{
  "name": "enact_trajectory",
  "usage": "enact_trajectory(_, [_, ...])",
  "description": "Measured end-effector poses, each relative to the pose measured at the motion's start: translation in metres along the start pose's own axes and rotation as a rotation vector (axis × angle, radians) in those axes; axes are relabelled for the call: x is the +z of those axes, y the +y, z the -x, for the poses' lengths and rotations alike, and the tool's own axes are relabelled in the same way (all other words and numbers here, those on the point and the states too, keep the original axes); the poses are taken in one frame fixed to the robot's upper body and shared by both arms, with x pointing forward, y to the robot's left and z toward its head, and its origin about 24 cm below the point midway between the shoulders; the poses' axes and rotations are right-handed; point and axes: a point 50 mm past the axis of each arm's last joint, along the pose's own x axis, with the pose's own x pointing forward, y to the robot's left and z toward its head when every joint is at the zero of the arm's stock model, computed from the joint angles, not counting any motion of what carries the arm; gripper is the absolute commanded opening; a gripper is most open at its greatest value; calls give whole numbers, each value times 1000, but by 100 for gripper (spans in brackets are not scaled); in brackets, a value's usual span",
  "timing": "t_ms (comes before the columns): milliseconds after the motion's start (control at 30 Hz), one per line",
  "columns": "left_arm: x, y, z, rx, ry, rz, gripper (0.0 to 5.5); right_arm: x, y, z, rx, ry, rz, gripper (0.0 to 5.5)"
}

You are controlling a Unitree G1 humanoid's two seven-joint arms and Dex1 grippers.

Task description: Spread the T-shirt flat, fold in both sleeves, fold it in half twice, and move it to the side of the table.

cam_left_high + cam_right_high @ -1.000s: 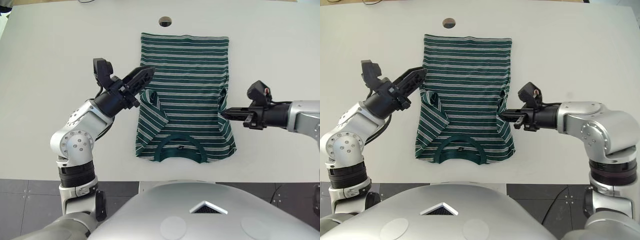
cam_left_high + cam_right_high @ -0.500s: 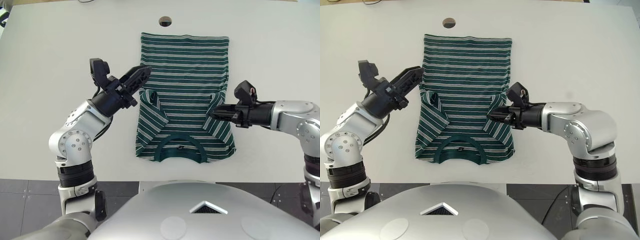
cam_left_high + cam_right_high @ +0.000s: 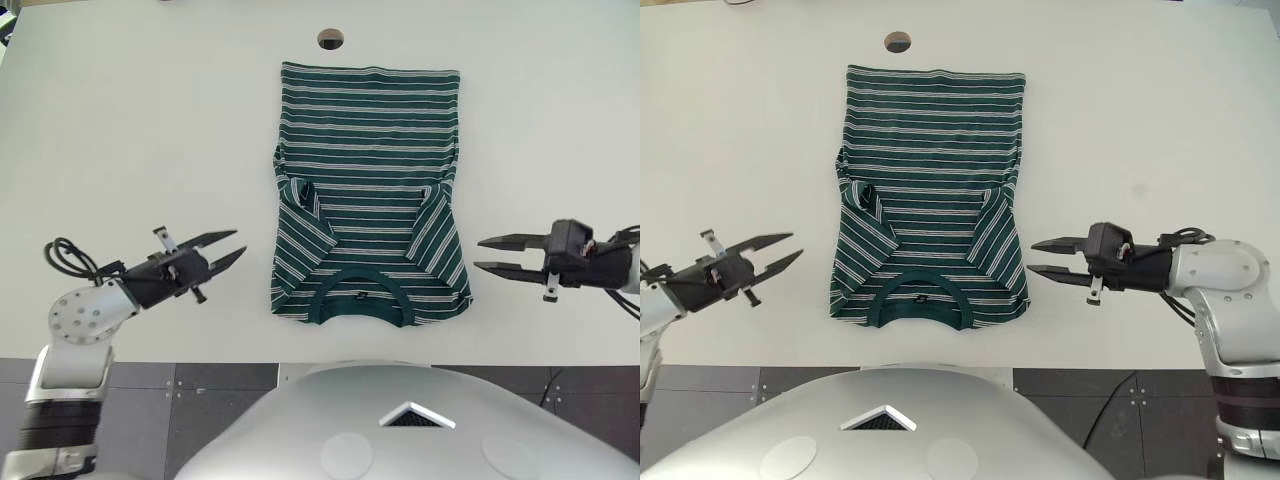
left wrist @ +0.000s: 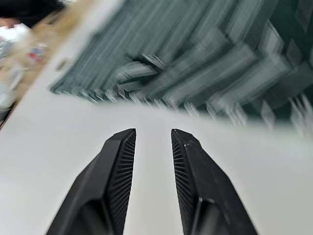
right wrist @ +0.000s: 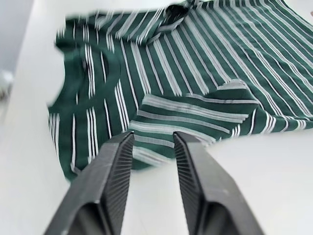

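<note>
Both arms have pulled back toward 6 o'clock and off the cloth. A second ago the right tool (image 3: 479,253) was pinching the edge of the right sleeve (image 3: 440,225) and carrying it inward, while the left tool (image 3: 238,243) hovered at the shirt's 9 o'clock edge. Now each tool sits clear of the fabric with its fingers apart and nothing between them, the left at about 8 o'clock of the T-shirt (image 3: 368,150) and the right at about 4 o'clock.

The right sleeve has been laid over the body as a slanted flap, matching the left sleeve (image 3: 305,215) already turned in. To my eye the sleeve step is finished, and the first fold in half comes next.

The T-shirt lies flat in the middle of the bench (image 3: 120,130), collar (image 3: 360,290) toward 6 o'clock and hem toward 12. The left sleeve fold is slightly bunched; the rest looks smooth.

The bench is plain white and matte, with a small round hole (image 3: 330,39) just beyond the hem at 11 o'clock. Dark floor tiles (image 3: 230,375) show past its near edge.
</note>
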Motion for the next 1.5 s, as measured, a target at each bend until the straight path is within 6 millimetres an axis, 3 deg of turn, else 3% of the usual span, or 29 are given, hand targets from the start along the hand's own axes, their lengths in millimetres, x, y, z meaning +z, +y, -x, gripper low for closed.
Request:
enact_trajectory(167, [-10, -15, 29, -295, 66, -379, 255, -21, 19, 8, 113, 121, 329, 293])
enact_trajectory(267, [-13, -18, 39, -384, 14, -562, 266, -35, 35, 9, 261, 182, 554, 297])
enact_trajectory(367, [-15, -19, 40, -385, -28, -624, 266, -32, 36, 9, 308, 170, 710, 297])
enact_trajectory(600, [-1, -21, 8, -346, -176, -710, 266, -23, 33, -13, 248, 113, 877, 297])
enact_trajectory(967, [16, -27, -39, -260, -330, -702, 266, -18, 26, -35, 181, 49, 931, 297])
enact_trajectory(1033, [18, -27, -43, -260, -340, -702, 267, -19, 27, -38, 186, 39, 928, 262])
enact_trajectory(1433, [26, -35, -49, -324, -297, -667, 54, -24, 32, -47, 197, 18, 890, 15])
enact_trajectory(1500, [27, -37, -49, -329, -296, -653, 30, -25, 32, -47, 197, 23, 886, 10])
